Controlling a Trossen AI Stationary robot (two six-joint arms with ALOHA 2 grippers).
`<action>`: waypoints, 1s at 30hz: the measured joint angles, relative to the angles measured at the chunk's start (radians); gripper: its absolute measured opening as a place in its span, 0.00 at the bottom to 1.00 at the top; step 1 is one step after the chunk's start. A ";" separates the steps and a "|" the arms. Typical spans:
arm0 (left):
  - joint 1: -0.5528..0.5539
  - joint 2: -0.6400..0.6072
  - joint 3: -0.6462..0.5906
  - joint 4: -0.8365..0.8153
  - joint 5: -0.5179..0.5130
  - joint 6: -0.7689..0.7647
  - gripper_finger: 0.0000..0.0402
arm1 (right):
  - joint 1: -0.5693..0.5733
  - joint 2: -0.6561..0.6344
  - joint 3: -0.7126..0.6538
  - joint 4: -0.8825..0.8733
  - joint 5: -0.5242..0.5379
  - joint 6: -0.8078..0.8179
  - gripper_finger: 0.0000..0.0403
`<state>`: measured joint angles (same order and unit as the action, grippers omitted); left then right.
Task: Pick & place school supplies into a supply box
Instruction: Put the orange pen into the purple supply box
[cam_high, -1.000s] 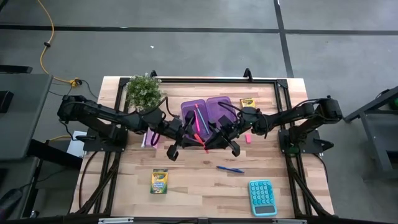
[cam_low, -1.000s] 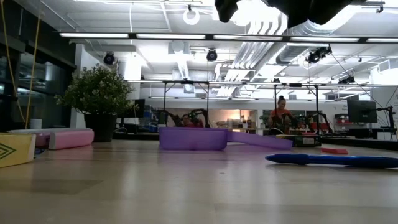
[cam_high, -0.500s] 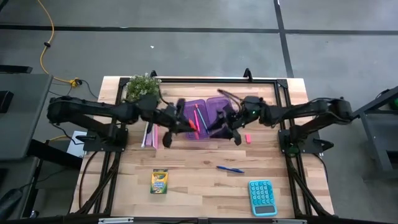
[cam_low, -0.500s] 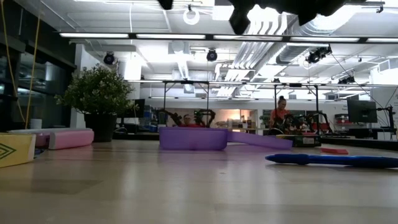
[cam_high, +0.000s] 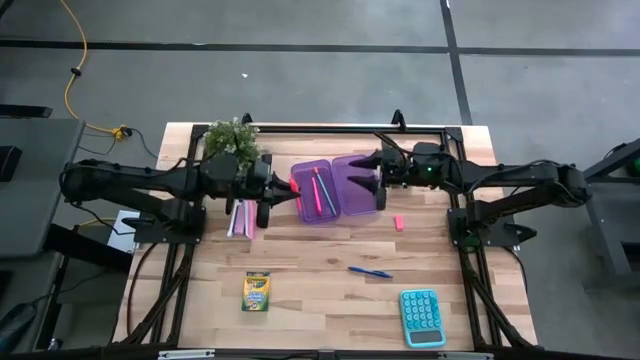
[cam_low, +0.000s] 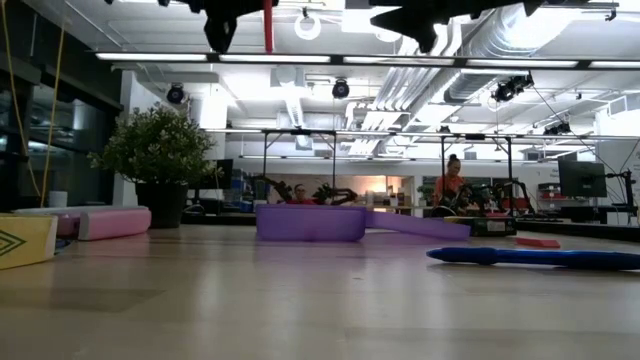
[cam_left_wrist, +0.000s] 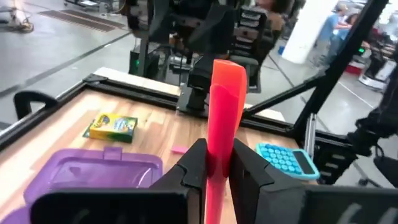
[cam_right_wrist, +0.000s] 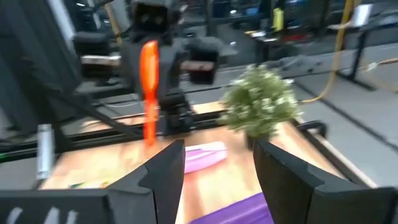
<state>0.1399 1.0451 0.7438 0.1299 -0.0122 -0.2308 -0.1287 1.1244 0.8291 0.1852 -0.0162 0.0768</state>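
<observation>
Red marker (cam_left_wrist: 225, 118) clamped in left fingers (cam_left_wrist: 194, 167) — raised beside supply box (cam_high: 335, 187).

**Room: open lab bay**

Grey concrete floor (cam_high: 300, 80), black seam lines. Yellow cable (cam_high: 72, 60) at 10 o'clock of the wooden bench (cam_high: 310, 300). Long ceiling strip lights (cam_low: 300, 57), exposed ducts (cam_low: 480, 60). Person (cam_low: 452, 180) seated far back among other rigs.

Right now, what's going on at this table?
Two arms are packing school supplies into the purple supply box. The left gripper is shut on a red marker, held above the table beside the box. The right gripper is open and empty by the box's other side. Pens already lie in the box; a crayon box, blue pen and eraser remain out.
</observation>
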 joint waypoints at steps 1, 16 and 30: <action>-0.004 0.000 -0.012 0.009 -0.018 -0.009 0.07 | 0.000 0.000 0.000 0.001 0.014 -0.010 0.45; -0.002 0.000 -0.029 0.115 -0.100 -0.075 0.08 | 0.000 0.000 0.000 0.015 0.009 -0.007 0.45; 0.210 0.382 0.136 -0.070 -0.133 -0.378 0.08 | 0.000 0.001 0.000 0.012 0.009 0.057 0.45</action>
<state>0.3503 1.4275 0.8799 0.0598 -0.1455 -0.6084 -0.1284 1.1252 0.8291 0.1970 -0.0074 0.1339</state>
